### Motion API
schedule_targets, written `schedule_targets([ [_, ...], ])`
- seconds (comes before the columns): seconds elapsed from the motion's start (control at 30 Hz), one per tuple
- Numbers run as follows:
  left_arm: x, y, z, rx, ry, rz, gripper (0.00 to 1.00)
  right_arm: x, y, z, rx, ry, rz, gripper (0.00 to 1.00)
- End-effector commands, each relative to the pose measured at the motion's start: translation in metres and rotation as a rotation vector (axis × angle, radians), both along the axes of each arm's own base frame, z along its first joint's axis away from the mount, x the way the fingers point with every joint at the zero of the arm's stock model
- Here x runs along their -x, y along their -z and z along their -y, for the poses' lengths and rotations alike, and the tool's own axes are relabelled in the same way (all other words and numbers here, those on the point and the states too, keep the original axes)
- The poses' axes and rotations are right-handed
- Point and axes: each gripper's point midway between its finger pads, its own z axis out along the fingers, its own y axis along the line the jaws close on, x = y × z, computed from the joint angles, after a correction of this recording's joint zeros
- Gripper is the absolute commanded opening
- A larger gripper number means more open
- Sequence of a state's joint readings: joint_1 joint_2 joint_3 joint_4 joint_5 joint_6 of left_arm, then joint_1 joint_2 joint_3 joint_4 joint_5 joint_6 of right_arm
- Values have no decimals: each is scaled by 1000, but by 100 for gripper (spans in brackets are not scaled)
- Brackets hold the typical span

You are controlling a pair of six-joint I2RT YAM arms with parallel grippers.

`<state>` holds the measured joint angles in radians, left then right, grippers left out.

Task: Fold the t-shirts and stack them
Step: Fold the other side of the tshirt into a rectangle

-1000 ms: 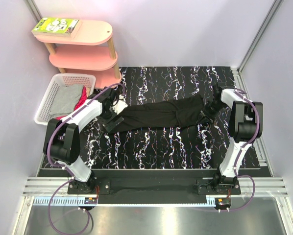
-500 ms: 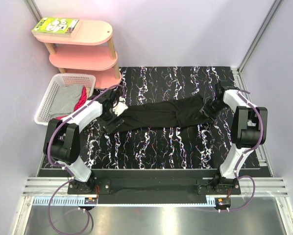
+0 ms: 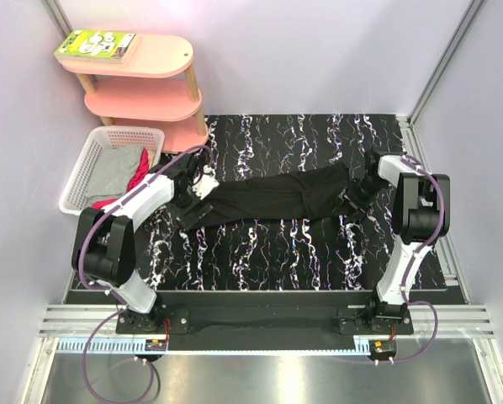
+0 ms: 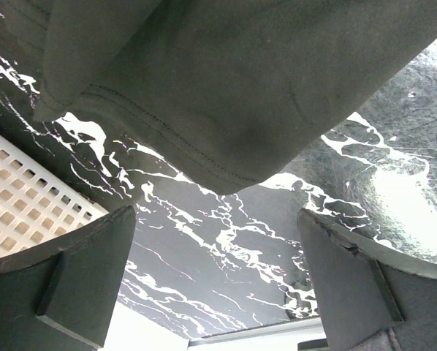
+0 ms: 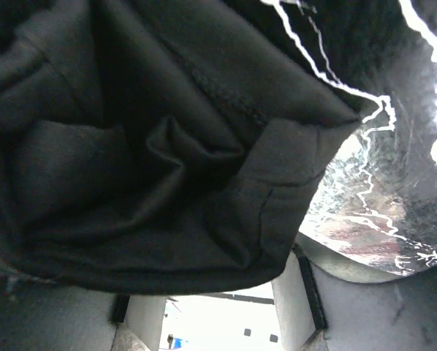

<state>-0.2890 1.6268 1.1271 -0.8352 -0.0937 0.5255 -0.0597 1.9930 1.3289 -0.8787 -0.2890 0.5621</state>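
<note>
Beside the white lattice basket (image 3: 82, 168), a black t-shirt (image 3: 277, 195) lies stretched in a long band across the black marbled desk (image 3: 277, 252). At the shirt end nearest the basket, the left pincer (image 3: 197, 192) has its fingers (image 4: 72, 281) spread wide, and the hem beyond them is not pinched. At the end farthest from the basket, bunched cloth lies at the right pincer (image 3: 358, 190), and its grip cannot be told. Inside the basket lie a grey shirt (image 3: 110, 172) and a red shirt (image 3: 139, 175).
</note>
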Motion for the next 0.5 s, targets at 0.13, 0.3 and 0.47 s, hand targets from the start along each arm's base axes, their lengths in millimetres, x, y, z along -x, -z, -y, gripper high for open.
schedule_targets([
  [0.13, 1, -11, 1, 24, -7, 47, 99, -26, 13, 11, 54, -19, 34, 55],
  [0.3, 8, -5, 3, 42, -15, 20, 99, -40, 7, 11, 56, -9, 69, 43],
  [0.47, 12, -1, 5, 51, -18, 3, 99, -43, 8, 8, 40, -6, 68, 5],
])
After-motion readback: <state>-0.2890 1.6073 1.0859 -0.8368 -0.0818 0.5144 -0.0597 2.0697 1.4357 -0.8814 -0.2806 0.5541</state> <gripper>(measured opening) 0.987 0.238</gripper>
